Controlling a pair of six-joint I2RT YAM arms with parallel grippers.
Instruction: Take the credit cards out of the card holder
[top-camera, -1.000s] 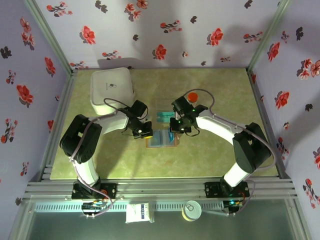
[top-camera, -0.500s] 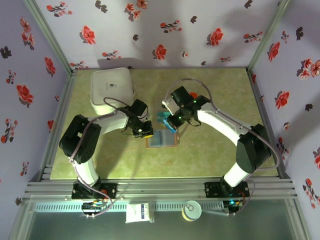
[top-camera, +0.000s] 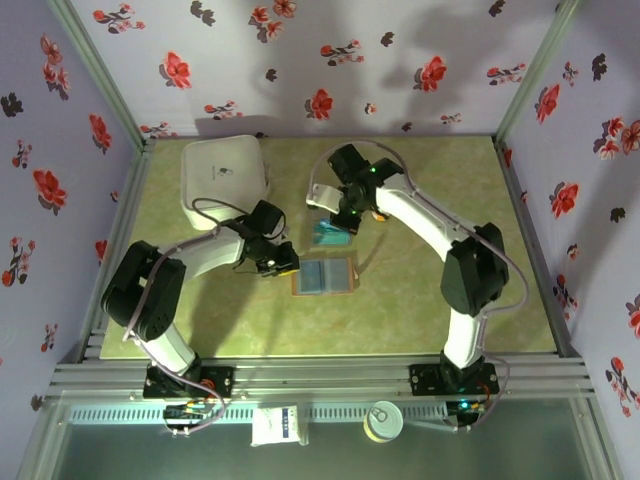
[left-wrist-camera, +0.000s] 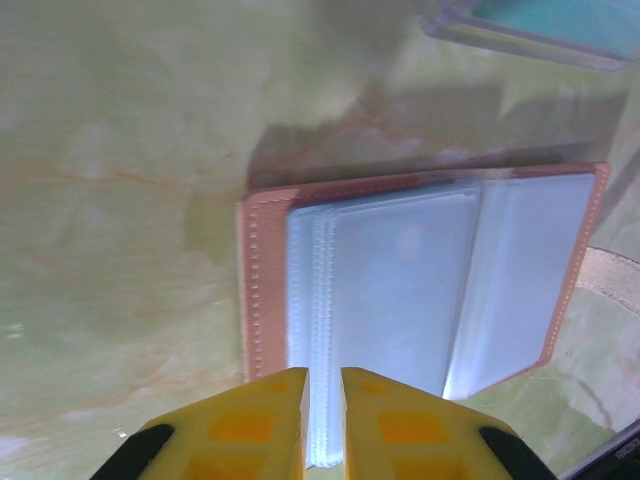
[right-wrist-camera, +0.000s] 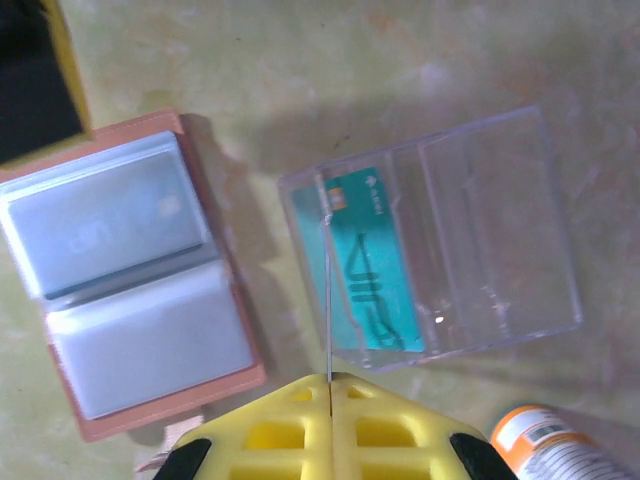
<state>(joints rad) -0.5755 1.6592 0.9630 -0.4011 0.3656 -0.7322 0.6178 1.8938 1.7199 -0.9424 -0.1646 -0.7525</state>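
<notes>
White box (top-camera: 225, 175) sits far-left on the green table (top-camera: 430, 300). L gripper (left-wrist-camera: 323, 400) is just right of it and nearer, at the left edge of the card holder (top-camera: 325, 277). Its jaws are only a narrow slit apart, w/ nothing pinched. The tips hang over the edge of the holder's clear sleeves (left-wrist-camera: 400, 290); can't tell if they touch.

Holder lies open and flat approx mid-table, brown rim round pale blue-grey pockets. Just beyond its far side is a clear plastic case (right-wrist-camera: 480, 230) w/ a teal card (right-wrist-camera: 370, 260) lying flat in its near compartment; the far compartment is bare.

R gripper (right-wrist-camera: 329, 385) is over the case, jaws fully closed on a thin credit card (right-wrist-camera: 327, 300). That card is seen edge-on and runs out from the tips across the teal card. An orange-capped bottle (right-wrist-camera: 535, 440) stands near the case's right end, apart from it.
</notes>
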